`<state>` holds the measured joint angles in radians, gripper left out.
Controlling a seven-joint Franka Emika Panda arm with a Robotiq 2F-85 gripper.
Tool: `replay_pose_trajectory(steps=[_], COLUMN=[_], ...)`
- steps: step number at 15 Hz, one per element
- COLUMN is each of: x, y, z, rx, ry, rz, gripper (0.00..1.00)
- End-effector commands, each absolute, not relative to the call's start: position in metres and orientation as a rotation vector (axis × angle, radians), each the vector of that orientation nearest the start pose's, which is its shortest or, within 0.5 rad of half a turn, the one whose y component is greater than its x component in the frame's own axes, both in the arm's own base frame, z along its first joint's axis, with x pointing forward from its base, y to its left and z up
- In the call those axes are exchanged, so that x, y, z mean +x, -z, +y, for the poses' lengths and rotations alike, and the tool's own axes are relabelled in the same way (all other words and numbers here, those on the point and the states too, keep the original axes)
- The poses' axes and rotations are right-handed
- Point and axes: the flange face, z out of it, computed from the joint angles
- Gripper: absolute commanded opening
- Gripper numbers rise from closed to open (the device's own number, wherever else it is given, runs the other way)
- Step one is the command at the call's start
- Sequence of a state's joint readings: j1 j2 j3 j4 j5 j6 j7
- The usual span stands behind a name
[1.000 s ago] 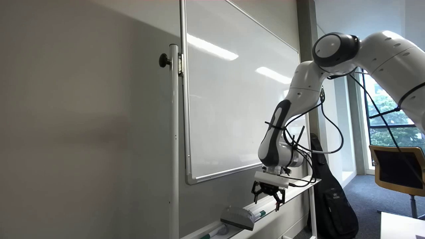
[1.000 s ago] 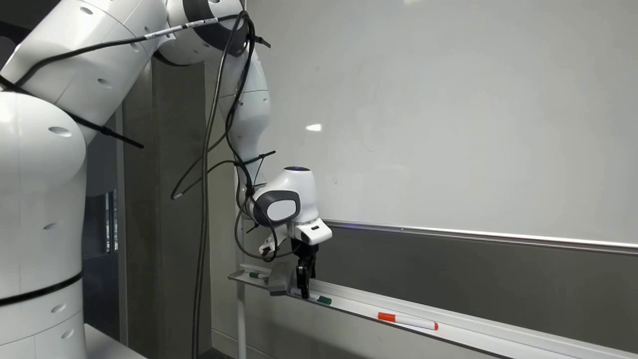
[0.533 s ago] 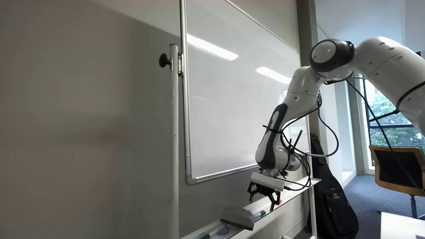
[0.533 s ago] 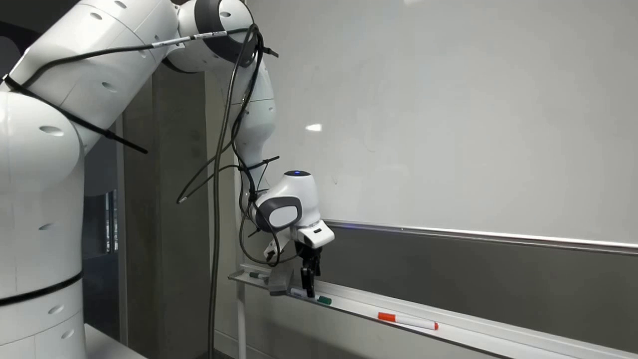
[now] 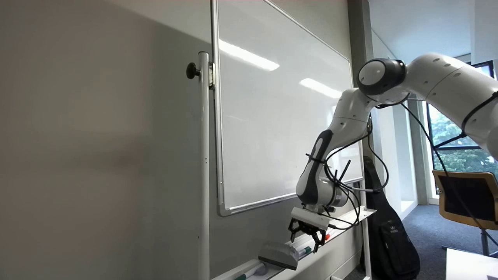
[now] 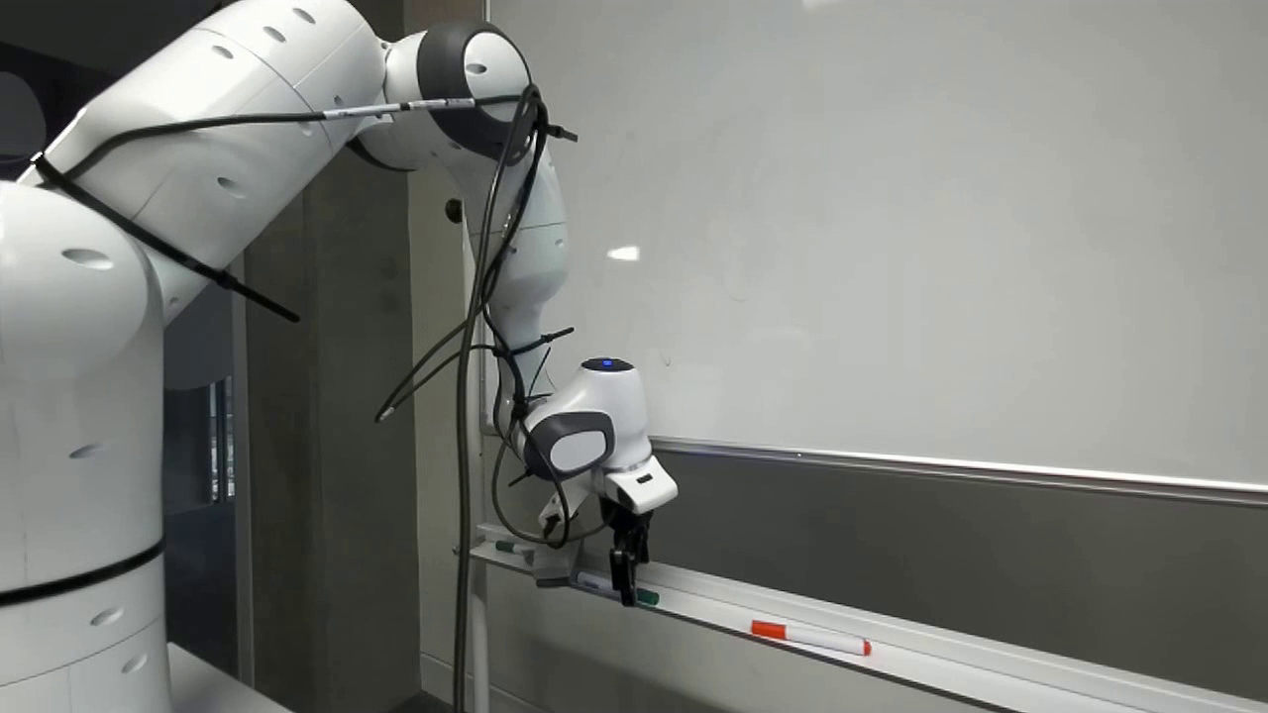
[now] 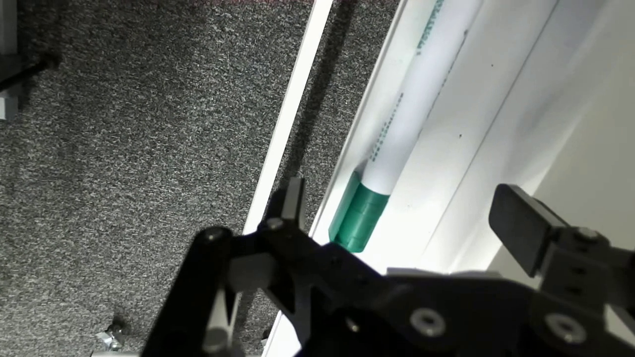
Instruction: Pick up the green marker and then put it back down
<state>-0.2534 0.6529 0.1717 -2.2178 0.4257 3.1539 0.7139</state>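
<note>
A white marker with a green cap (image 7: 364,213) lies along the whiteboard's ledge in the wrist view. Its cap also shows in both exterior views (image 5: 306,251) (image 6: 648,597); much of its body is hidden there by the eraser or the gripper. My gripper (image 7: 403,208) is open and empty, with one finger beyond the ledge's outer edge and the other toward the wall. The marker lies between the two finger lines, apart from both. In both exterior views the gripper (image 5: 304,244) (image 6: 634,584) hangs pointing down, close over the ledge near the cap.
A grey eraser (image 5: 278,254) sits on the ledge (image 6: 713,604), close to the marker's body end. Another green-capped marker (image 6: 512,548) lies beyond it. A red-capped marker (image 6: 810,638) lies on the ledge's other side. The whiteboard (image 6: 892,248) rises behind. Cables (image 6: 466,396) hang from the arm.
The arm has lowered and the gripper has come down nearer the ledge. It has shifted left in an exterior view and right in an exterior view from the opposite side. It stays open; the markers have not moved.
</note>
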Motion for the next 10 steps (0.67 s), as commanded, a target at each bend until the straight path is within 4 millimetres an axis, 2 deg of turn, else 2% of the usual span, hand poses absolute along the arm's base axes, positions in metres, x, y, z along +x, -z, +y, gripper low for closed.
replay_pose_trajectory(steps=[1,2,3,5,6,7,8,9,10], x=[0.5506,0.5515,0.5496,0.5496,0.5493,0.549,0.5493,0.5482,0.5485], y=[-0.099,-0.0981,-0.0958,-0.0956,-0.097,-0.097,-0.0999,-0.1002,-0.1036], z=[-0.0841,-0.0846,-0.0853,-0.0866,-0.087,-0.0869,-0.0866,-0.0863,-0.0865], rx=[-2.308,-2.305,-2.303,-2.299,-2.299,-2.304,-2.309,-2.316,-2.32], ry=[0.315,0.313,0.308,0.308,0.311,0.315,0.317,0.319,0.324], rz=[1.721,1.724,1.732,1.737,1.738,1.737,1.732,1.731,1.727], gripper=[0.79,0.72,0.69,0.73,0.79,0.94,0.97,0.95,1.0])
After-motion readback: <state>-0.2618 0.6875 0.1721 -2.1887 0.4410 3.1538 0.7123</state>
